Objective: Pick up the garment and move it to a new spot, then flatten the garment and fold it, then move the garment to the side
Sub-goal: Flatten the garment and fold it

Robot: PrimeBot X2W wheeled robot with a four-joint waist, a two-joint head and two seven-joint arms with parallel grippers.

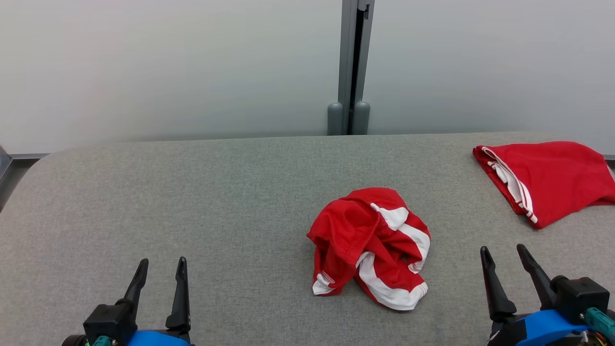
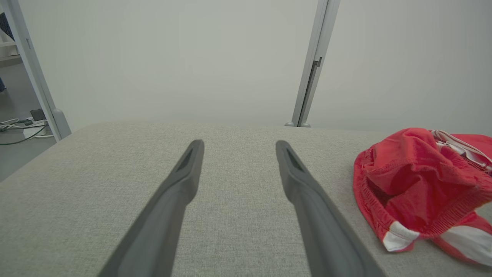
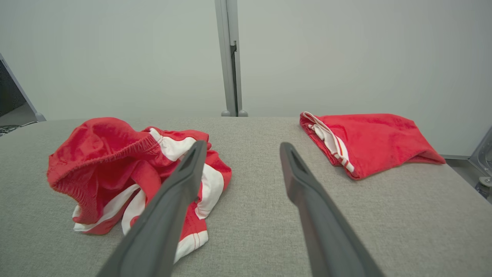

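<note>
Garment point(image 1: 370, 247) lies crumpled in a heap near ctr of the head frame, a bit right of middle, on the grey tabletop point(image 1: 216, 202); red w/ white bands. Left tool point(image 1: 162, 261) at lower left and right tool point(image 1: 502, 249) at lower right are both released, fingers spread, nothing in them, each well apart from the heap. A 2nd red item, the folded piece point(image 1: 547, 180), sits at upper right; prob. not the target, so leave it. Step in hand looks like the 1st pick, not yet begun. To do it well: use the right tool, it's nearer. Come down from above on a raised ridge, e.g. the waistband point(image 3: 115, 154) hump. Pinch a layer or two, not the whole wad. Go low enough to catch cloth w/o digging into the tabletop. Lift straight up till the hem clears so nothing drags. Set down on the bare stretch left of ctr, away from the folded piece, w/ room for both tools to spread it.
</note>
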